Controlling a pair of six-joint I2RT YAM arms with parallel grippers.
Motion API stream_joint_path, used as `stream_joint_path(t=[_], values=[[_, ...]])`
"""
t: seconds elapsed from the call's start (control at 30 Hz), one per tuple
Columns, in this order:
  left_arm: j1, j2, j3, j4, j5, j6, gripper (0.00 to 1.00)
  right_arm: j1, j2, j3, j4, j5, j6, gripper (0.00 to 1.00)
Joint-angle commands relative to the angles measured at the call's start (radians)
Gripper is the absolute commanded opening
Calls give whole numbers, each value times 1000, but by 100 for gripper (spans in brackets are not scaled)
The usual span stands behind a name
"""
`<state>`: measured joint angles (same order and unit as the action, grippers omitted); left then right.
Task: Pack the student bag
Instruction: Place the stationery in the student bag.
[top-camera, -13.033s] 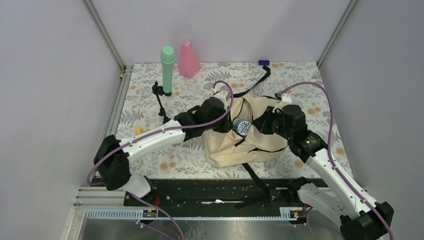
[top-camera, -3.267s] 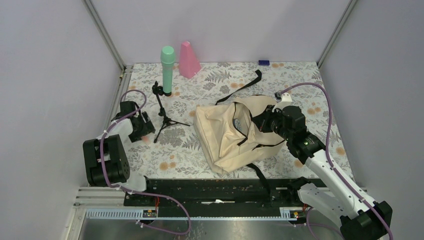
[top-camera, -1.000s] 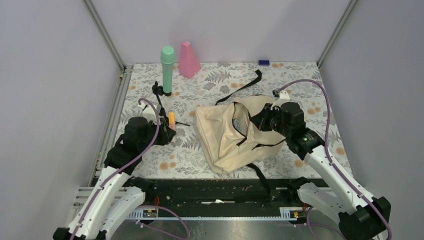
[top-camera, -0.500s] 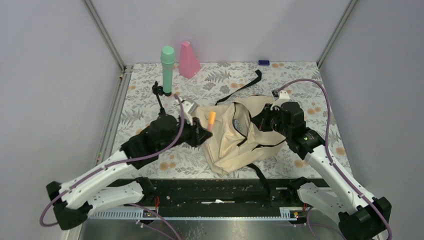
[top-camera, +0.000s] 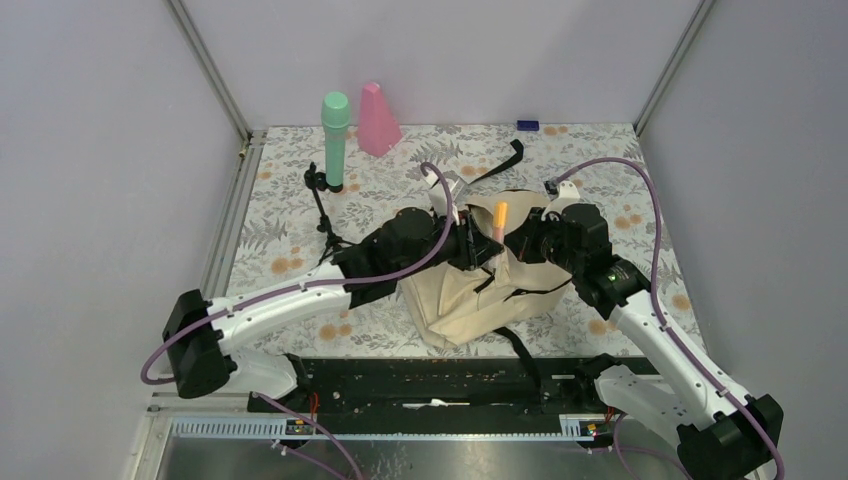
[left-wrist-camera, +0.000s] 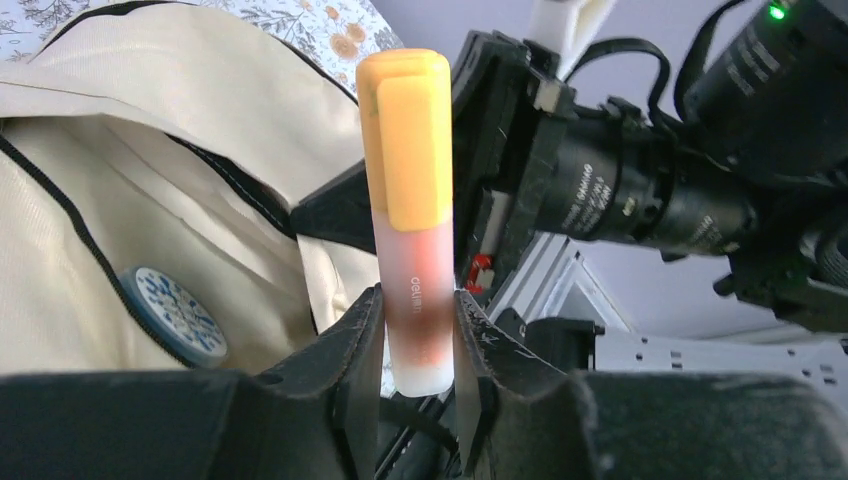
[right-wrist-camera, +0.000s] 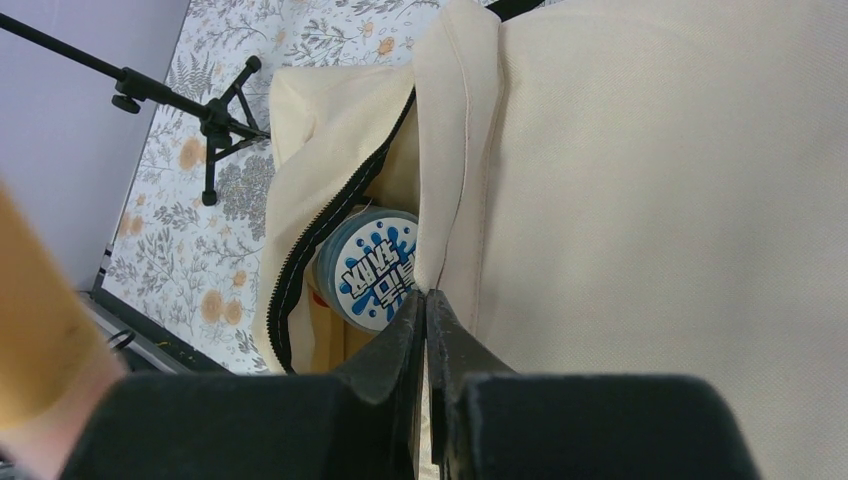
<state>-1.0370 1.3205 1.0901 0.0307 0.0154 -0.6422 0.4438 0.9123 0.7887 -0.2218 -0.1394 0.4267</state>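
The student bag (top-camera: 450, 300) lies at the middle of the table (top-camera: 380, 180), its rim pinched by the right gripper (right-wrist-camera: 427, 305) to hold the mouth open, while the left gripper (left-wrist-camera: 415, 335) clamps an orange highlighter (left-wrist-camera: 408, 190) upright over it; next, likely, lower it inside and release.

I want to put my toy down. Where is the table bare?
Free: the table left of the tripod stand, and the far strip between the pink cone and blue block. Crowded: the middle, where the left gripper, holding a highlighter, and right gripper meet over the student bag.
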Motion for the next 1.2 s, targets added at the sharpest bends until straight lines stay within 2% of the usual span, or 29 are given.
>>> stream_joint_path(t=[0.0, 0.13, 0.47, 0.83, 1.17], values=[[-5, 49, 34, 163, -107, -66, 8, -10, -48, 64, 77, 24, 12, 0], [-2, 81, 23, 165, -200, -88, 9, -9, -57, 62, 72, 26, 12, 0], [9, 152, 22, 96, -230, -128, 8, -10, -67, 54, 72, 21, 17, 0], [8, 148, -7, 17, -256, -149, 8, -10, -75, 53, 73, 30, 17, 0], [8, 152, 7, -22, -228, -137, 43, -10, -73, 55, 72, 29, 18, 0]])
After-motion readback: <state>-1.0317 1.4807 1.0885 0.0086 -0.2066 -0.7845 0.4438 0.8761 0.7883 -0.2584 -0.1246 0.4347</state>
